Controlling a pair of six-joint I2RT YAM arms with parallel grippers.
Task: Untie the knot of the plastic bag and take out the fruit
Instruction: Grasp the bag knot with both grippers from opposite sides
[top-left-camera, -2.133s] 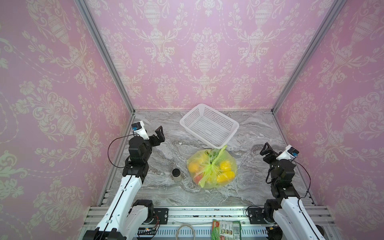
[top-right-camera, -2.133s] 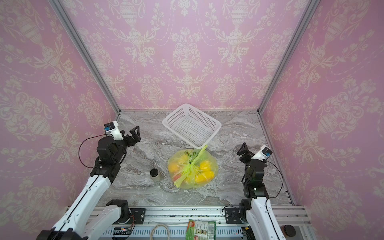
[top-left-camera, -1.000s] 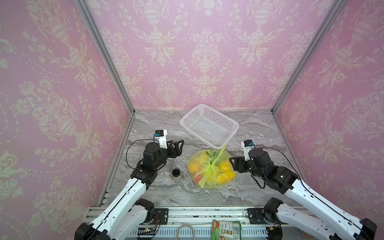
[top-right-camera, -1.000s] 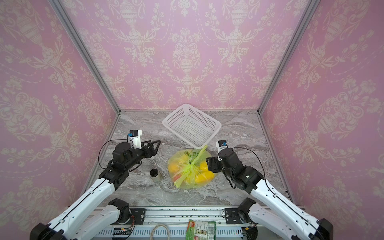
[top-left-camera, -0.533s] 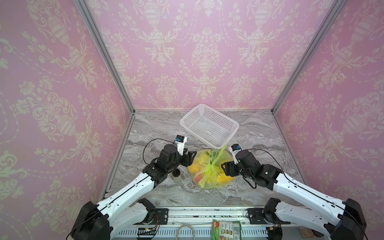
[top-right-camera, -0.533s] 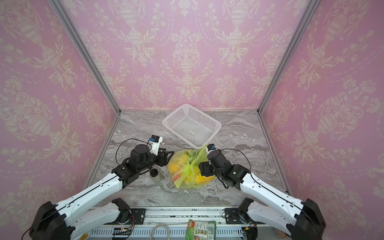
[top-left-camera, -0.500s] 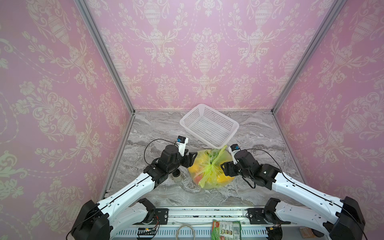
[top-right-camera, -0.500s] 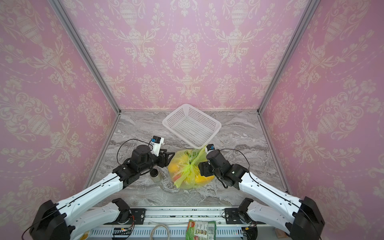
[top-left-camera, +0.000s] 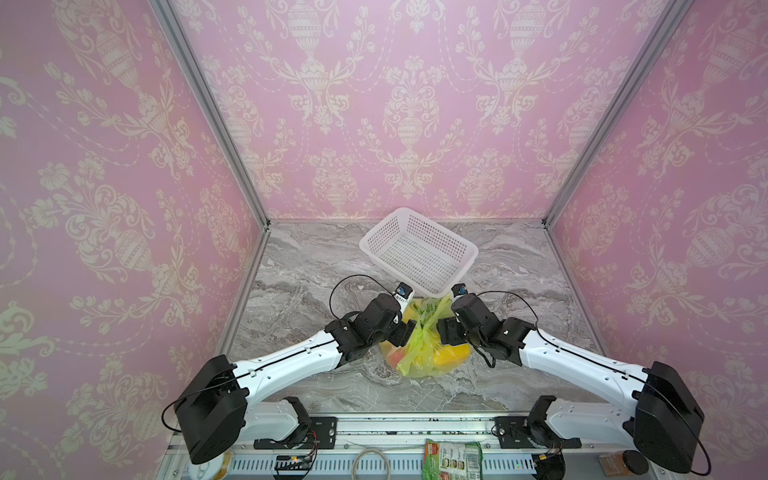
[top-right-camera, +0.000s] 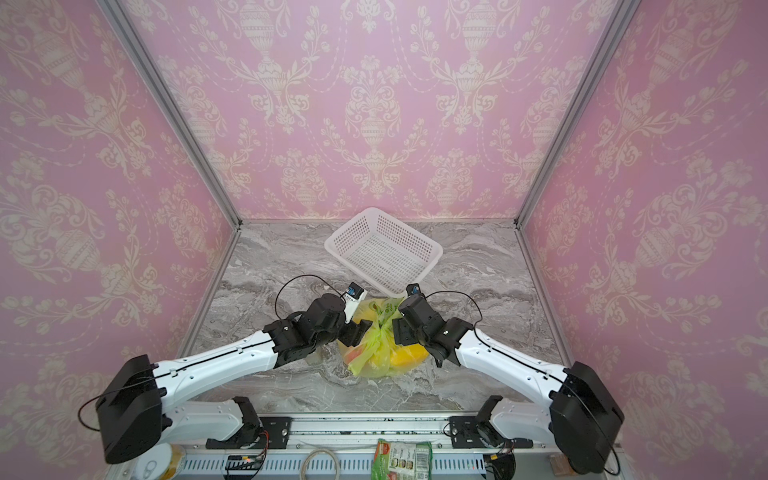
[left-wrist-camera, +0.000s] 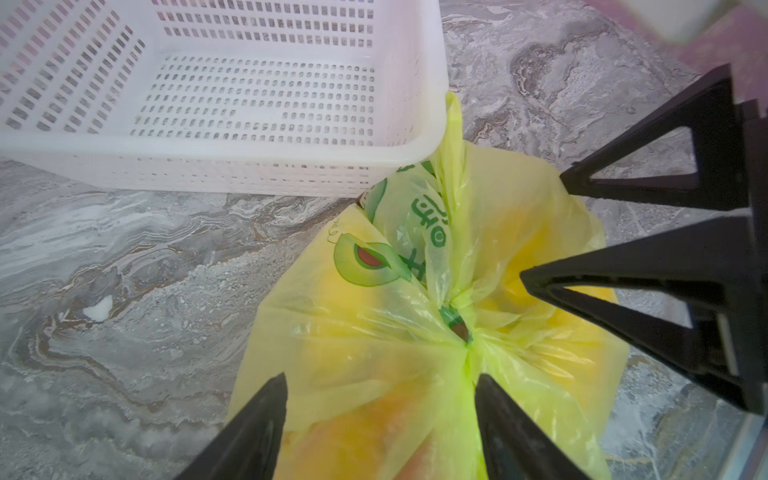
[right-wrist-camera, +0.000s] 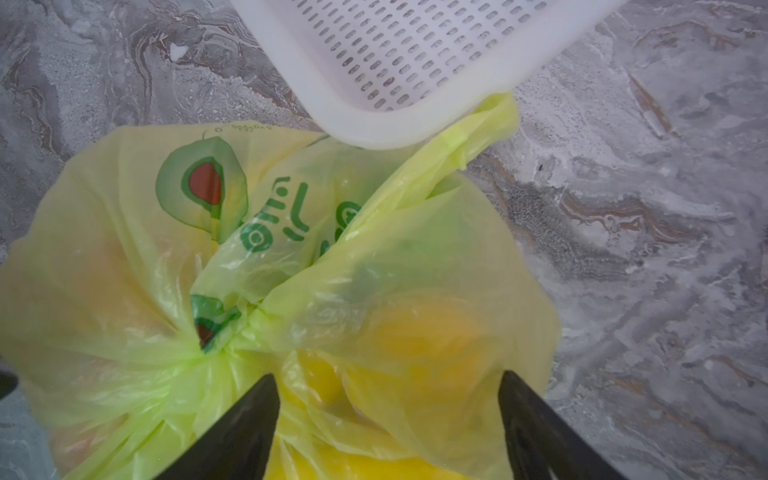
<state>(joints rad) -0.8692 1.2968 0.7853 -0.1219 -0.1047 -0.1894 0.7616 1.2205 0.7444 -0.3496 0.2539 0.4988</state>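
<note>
Left wrist view: my left hand (left-wrist-camera: 380, 378) is spread wide over the plastic bag (left-wrist-camera: 353, 332), gripping nothing. The knot (left-wrist-camera: 461, 332) sits tied just ahead of my fingertips, between both hands. My right hand (right-wrist-camera: 388, 376) is equally wide over the bag's other side, also empty. The fruit (right-wrist-camera: 415, 332) shows yellow and orange through the plastic. The bag rests on the tabletop (top-left-camera: 311, 266), one tail reaching the white basket (top-left-camera: 376, 237).

Plastic bag (right-wrist-camera: 104, 270): thin, translucent yellow-green, avocado prints, bulging, sits on table (top-left-camera: 316, 266). Knot (left-wrist-camera: 460, 332) tied on top, tightly bunched, two strap tails out, one reaching white basket (left-wrist-camera: 208, 166) corner. Fruit (right-wrist-camera: 415, 332) inside: yellow, orange, pinkish shapes, blurred through plastic.
</note>
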